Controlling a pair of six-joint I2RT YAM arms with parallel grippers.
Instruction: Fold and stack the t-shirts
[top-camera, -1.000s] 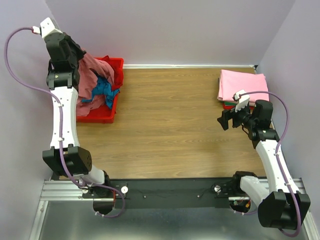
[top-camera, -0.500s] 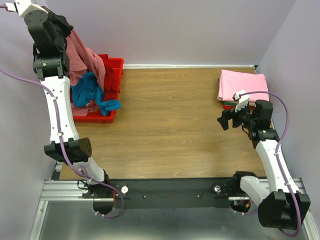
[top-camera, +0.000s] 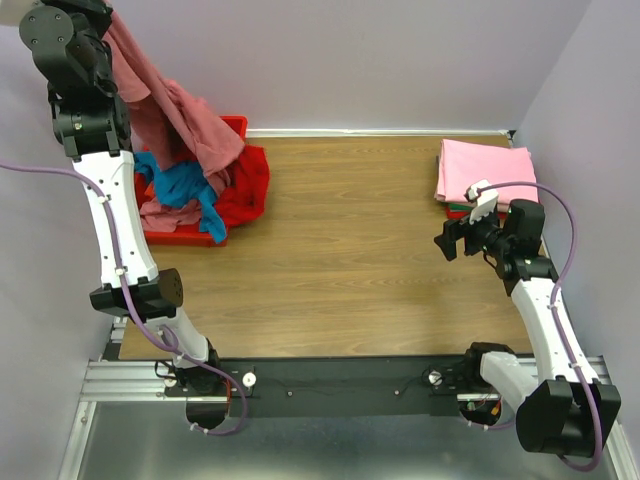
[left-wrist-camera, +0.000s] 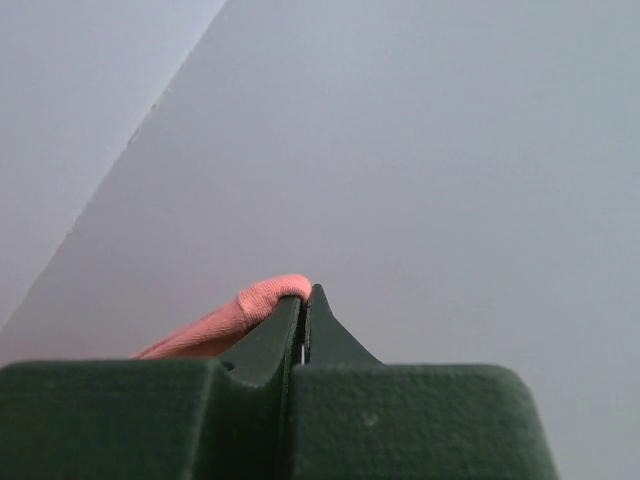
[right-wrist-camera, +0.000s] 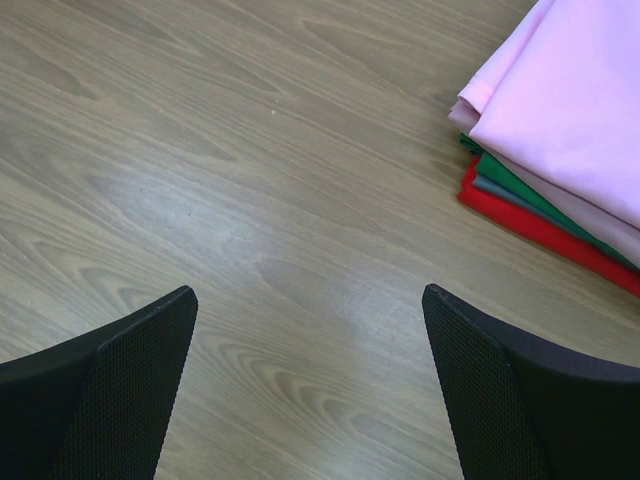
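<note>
The salmon pink shirt (top-camera: 165, 110) hangs from the left gripper (left-wrist-camera: 305, 310), whose jaws are clamped on a fold of it, high in the far left corner. Over the last second the arm has climbed well above the red bin (top-camera: 236, 127). The shirt has risen with it, dragging a teal shirt (top-camera: 190, 190) and a red shirt (top-camera: 250, 185) over the bin's edge, so it looks nearly free to carry to the middle. The right gripper (top-camera: 452, 238) waits wide open and empty near the folded stack (top-camera: 485, 170) at the far right of the wooden table (top-camera: 350, 230), between pale lilac walls (top-camera: 380, 60)

no readable text, no labels, no brands, no numbers, no signs in any view
</note>
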